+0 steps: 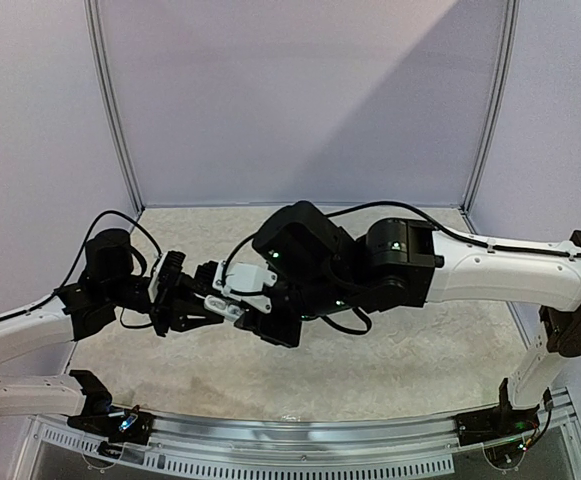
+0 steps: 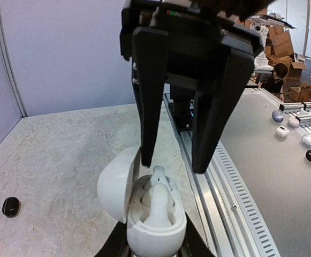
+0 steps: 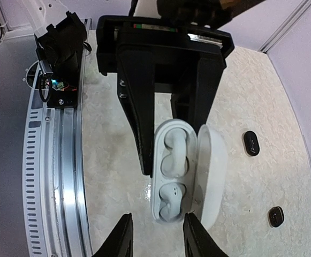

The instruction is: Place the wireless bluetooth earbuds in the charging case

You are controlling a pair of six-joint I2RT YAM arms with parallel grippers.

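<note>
Just below right tool [image 2: 174,166], earbud [image 2: 158,190] in case [image 2: 151,233]

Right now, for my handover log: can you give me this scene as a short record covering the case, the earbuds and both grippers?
charging case: white, lid open, held up between the arms
left gripper: shut on the charging case
right gripper: open, fingers just above the case, holding nothing
white earbud: seated in the case; the other slot looks filled too, hard to be sure
black closed cases: two, loose on the table
</note>
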